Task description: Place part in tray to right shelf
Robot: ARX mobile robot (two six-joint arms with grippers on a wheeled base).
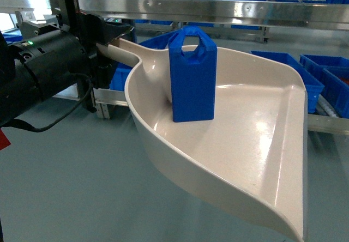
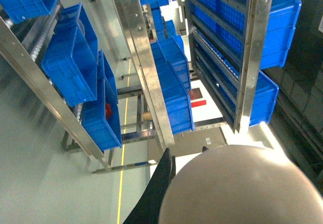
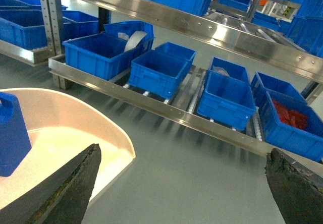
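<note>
One bright-blue part (image 1: 192, 78) stands upright mid-frame in one beige tray (image 1: 256, 144); left gripper (image 1: 106, 48) clamps its handle, right gripper (image 3: 181, 183) spread apart.

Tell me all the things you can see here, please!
Part: one, bright blue, standing upright in the tray.
Tray: one, beige, held up by its handle on the left.
Shelf rail: silver steel, running across behind the tray.
Crates: many, blue, sitting in rows on the racks.
Red pieces: a pile, inside the far-right crate.
Floor: grey-green, below everything.
Left gripper: black, closed on the tray's handle.
Right gripper: two dark fingers spread apart, holding nothing.
</note>
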